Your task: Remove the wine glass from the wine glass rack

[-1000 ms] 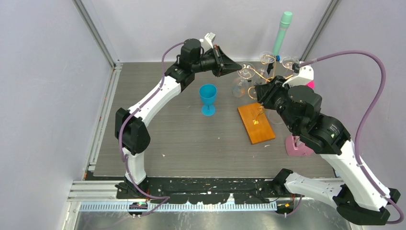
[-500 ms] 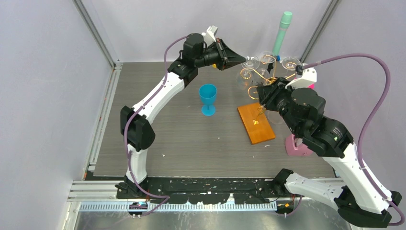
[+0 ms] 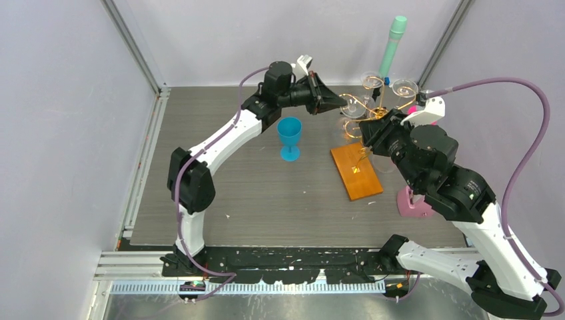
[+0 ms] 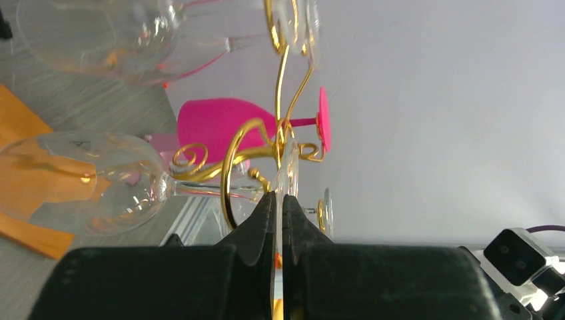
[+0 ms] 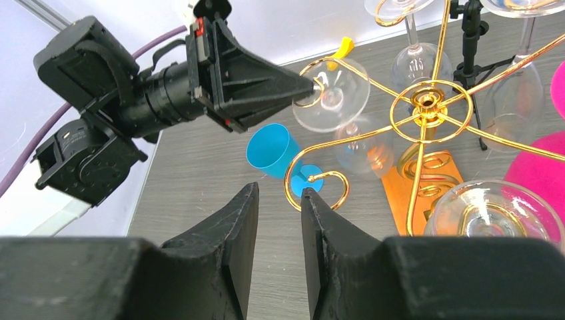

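The wine glass rack (image 3: 364, 107) is gold wire with curled arms on an orange-brown wooden base (image 3: 356, 172). Several clear glasses hang upside down from it. My left gripper (image 3: 336, 103) is at the rack's left arm, shut on the thin foot of a clear wine glass (image 4: 288, 167). Its bowl (image 4: 80, 180) hangs below, and the stem still sits in the gold curl. The right wrist view shows the same grip (image 5: 308, 85) on the glass foot (image 5: 331, 93). My right gripper (image 5: 276, 189) is open and empty, beside a gold curl (image 5: 318, 193), close to the rack (image 3: 366, 132).
A blue goblet (image 3: 289, 137) stands left of the rack. A pink goblet (image 3: 413, 201) hangs upside down from the rack at the right, partly hidden by my right arm. A stand with a green-tipped pole (image 3: 393, 40) is behind the rack. Other clear glasses (image 3: 404, 87) hang at the back.
My left gripper has moved a little at the rack's left arm and is still pinched on the glass's foot. My right arm has barely shifted.
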